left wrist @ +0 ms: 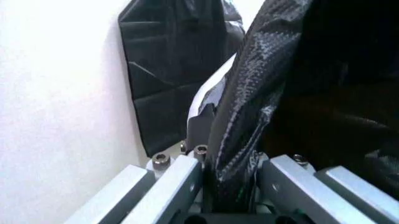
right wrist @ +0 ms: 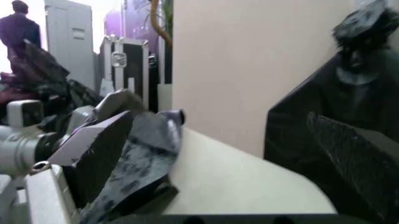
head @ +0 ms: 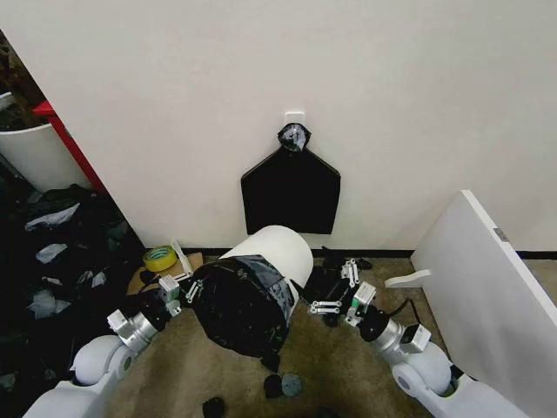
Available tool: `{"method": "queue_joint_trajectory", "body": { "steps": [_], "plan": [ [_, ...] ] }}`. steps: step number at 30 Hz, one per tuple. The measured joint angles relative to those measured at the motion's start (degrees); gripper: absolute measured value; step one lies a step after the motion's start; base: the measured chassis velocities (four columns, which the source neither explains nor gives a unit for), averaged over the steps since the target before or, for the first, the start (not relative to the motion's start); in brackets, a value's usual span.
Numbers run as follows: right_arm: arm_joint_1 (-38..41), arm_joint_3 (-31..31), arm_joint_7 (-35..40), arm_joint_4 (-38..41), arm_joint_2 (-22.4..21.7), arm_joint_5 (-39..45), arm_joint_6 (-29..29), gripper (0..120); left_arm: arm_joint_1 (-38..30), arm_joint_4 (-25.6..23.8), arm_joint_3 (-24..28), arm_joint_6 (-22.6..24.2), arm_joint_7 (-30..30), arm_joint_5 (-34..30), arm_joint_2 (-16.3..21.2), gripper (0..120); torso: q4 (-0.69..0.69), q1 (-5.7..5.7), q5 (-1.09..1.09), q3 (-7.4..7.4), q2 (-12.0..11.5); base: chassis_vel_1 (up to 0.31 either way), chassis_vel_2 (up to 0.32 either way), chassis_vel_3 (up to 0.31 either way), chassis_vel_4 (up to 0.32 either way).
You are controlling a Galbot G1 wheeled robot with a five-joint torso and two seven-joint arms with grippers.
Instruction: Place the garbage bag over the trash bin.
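Nearest, the left gripper was clamped on the rim of the thin, glossy black plastic garbage bag, stretched over the mouth of the round, pale cream plastic trash bin, which lay tipped toward the robot. The right gripper sat at the bag's opposite edge with fingers spread, holding nothing. The step looked like drawing the bag down the bin; next, the rim needs pulling farther along the wall. The left wrist view showed film pinched between the jaws. Beyond, a flat black house-shaped bundle hung on the wall.
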Motion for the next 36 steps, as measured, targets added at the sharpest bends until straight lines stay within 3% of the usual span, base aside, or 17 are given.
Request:
{"method": "queue_joint_trajectory", "body": {
  "steps": [11,19,24,31,34,36],
  "plan": [
    [0.5,-0.4,1.3,-3.2,1.6,-6.6,-2.6,100,0.4,-1.6,-0.3,0.5,0.8,-0.9,0.1,0,0.0,0.0,0.0,0.0,0.0,0.0,0.0,0.0,0.0],
    [2.2,-0.4,8.7,-4.1,2.9,-9.9,-4.5,100,0.7,-1.8,-0.5,0.8,2.6,-1.5,-0.2,0,0.01,0.0,0.0,0.0,0.0,0.0,0.0,0.0,0.0],
    [2.6,-0.4,9.2,-4.5,2.9,-9.5,-4.4,100,0.5,-1.4,-0.5,1.1,2.8,-1.6,-0.4,0,0.01,0.0,0.0,0.0,0.0,0.0,0.0,0.0,0.0],
    [2.0,-0.2,3.2,-4.3,2.2,-4.3,-1.1,100,-0.3,-0.5,-0.3,2.0,0.9,-2.5,-0.8,0,0.0,0.0,0.01,0.0,0.0,0.0,0.0,0.0,0.0],
    [2.1,0.7,1.0,-3.1,2.0,-0.5,-0.1,100,-0.5,-0.8,0.0,4.2,-2.0,-3.0,-1.1,0,0.0,0.0,0.01,0.0,0.0,0.0,0.0,0.0,0.0],
    [3.1,2.0,1.2,-1.9,2.0,2.3,-0.1,100,-0.1,-2.6,0.6,8.4,-5.6,-3.0,-1.1,0,0.0,0.0,0.0,0.0,0.0,0.0,0.0,0.0,0.0]
  ]
}}
